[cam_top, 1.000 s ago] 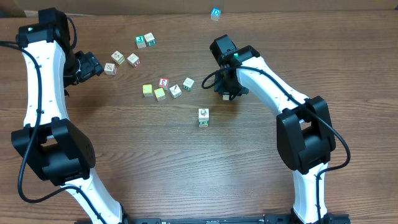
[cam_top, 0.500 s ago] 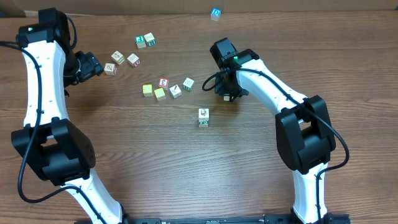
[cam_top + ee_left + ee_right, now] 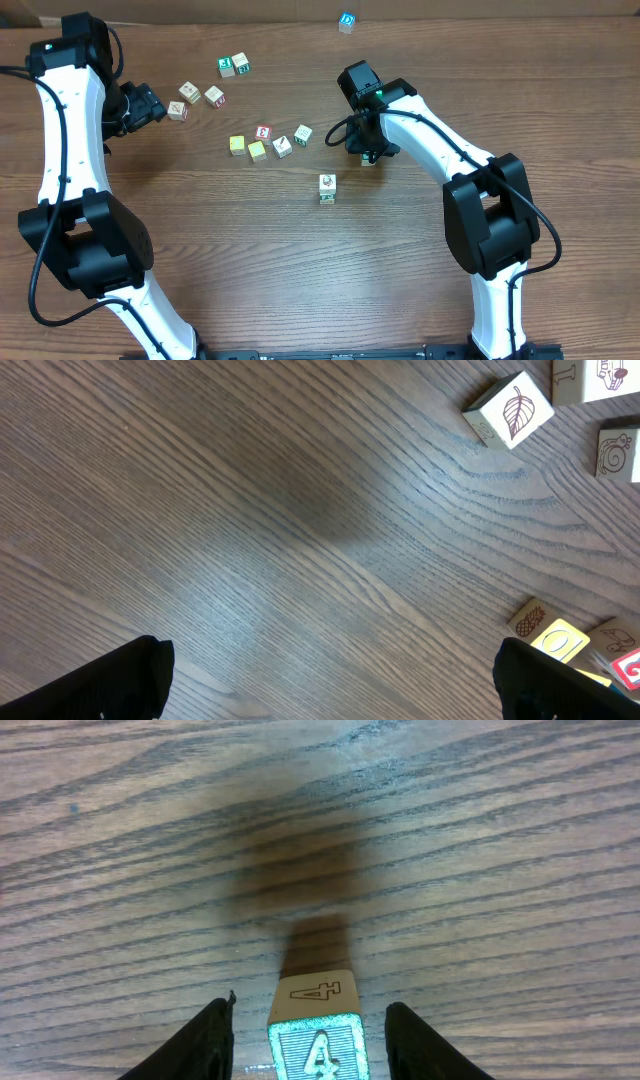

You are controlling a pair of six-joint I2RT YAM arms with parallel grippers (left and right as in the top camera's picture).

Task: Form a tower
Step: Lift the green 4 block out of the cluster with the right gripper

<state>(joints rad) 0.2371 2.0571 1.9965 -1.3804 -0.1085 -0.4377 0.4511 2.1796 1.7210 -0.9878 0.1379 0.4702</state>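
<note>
**anon:** Where's the tower (image 3: 318,1045) at?

**me:** On the table, to the left of my right gripper and nearer the bottom of the overhead view, not gripped. Left gripper (image 3: 335,680) is wide open and empty. If I clip its top lifting away, it could topple.

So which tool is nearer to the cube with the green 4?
Right. The right tool straddles the green 4 cube; the left tool hangs far off across the table.
</note>
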